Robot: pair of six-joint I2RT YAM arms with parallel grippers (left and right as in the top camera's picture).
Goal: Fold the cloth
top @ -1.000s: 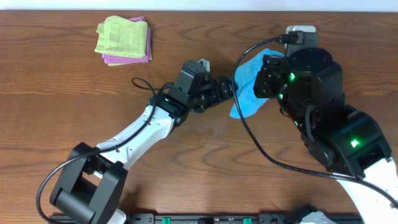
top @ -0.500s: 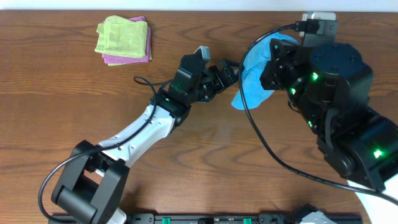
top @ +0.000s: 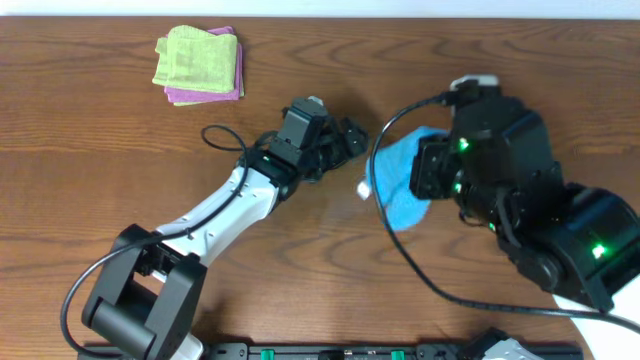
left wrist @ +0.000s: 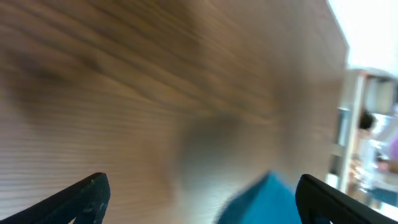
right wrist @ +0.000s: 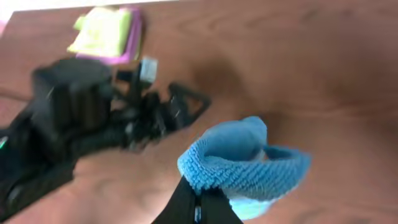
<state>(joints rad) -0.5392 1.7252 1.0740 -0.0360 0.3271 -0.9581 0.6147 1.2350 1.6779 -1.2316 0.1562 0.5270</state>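
Note:
The sky-blue cloth (top: 398, 182) hangs from my right gripper above the wooden table at centre right, partly under my right arm. In the right wrist view the right gripper (right wrist: 199, 208) is shut on a rolled edge of the cloth (right wrist: 245, 163), which is lifted off the wood. My left gripper (top: 350, 138) stands open just left of the cloth and apart from it. In the left wrist view its fingers (left wrist: 84, 198) are spread wide, with a blurred corner of the cloth (left wrist: 267, 200) low between them.
A light green folded cloth (top: 192, 58) lies on a pink one (top: 225, 92) at the far left of the table. A black cable (top: 385, 205) loops from the right arm across the cloth. The left arm (right wrist: 87, 118) fills the left of the right wrist view.
My right arm has come back toward the front, drawing the cloth with it. The left gripper has drawn slightly left, away from the cloth, with its jaws wide.

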